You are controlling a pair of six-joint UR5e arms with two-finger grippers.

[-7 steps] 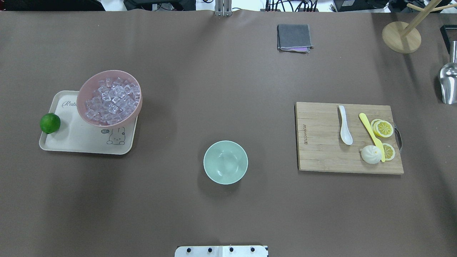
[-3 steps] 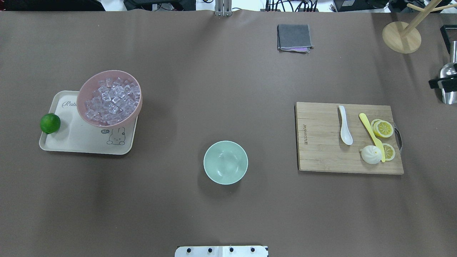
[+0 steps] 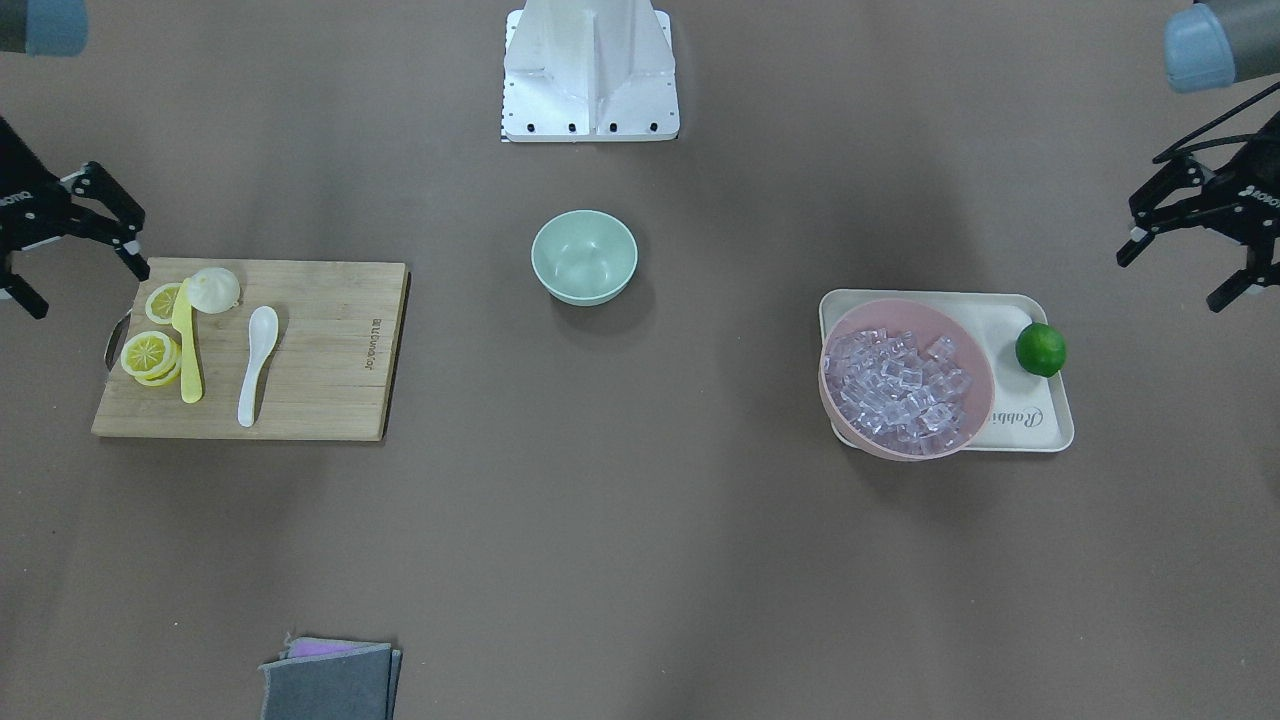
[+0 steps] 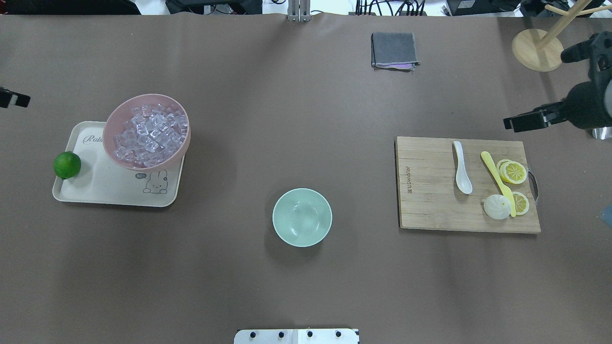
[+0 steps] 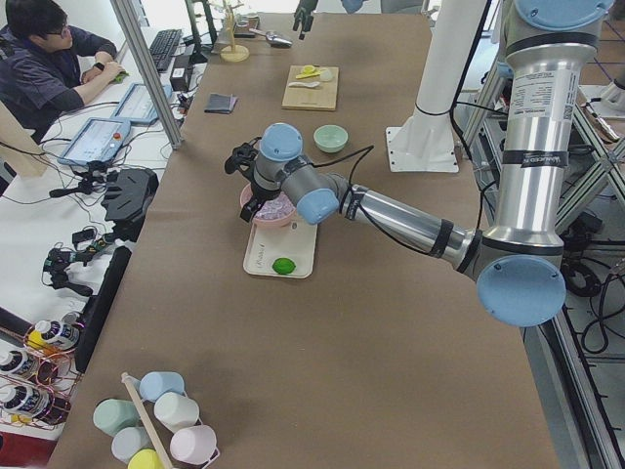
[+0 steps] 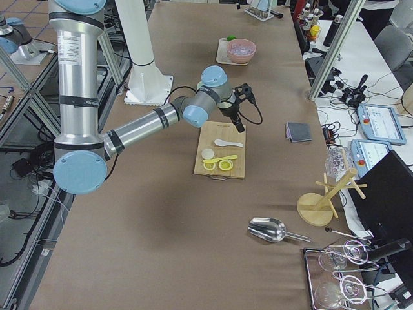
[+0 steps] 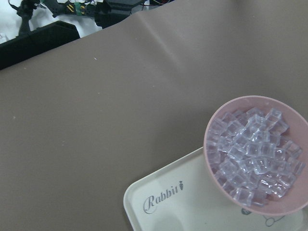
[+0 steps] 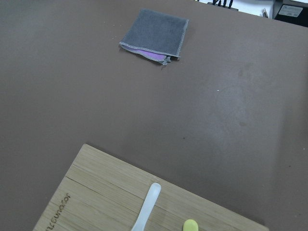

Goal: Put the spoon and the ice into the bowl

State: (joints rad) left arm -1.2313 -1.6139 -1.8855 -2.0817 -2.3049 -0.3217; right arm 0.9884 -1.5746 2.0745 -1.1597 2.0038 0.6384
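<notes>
Front-facing view: the white spoon (image 3: 255, 360) lies on the cutting board (image 3: 340, 350) at centre left, the ice (image 3: 900, 385) is heaped in the pink bowl (image 3: 905, 308) on the tray (image 3: 1040, 420) at centre right, and the mint-green bowl (image 3: 584, 260) stands alone just above centre. The right gripper (image 3: 90, 292), at the left edge by the board's upper corner, has its fingers spread apart. The left gripper (image 3: 1170, 283), at the right edge above the tray, is likewise spread.
</notes>
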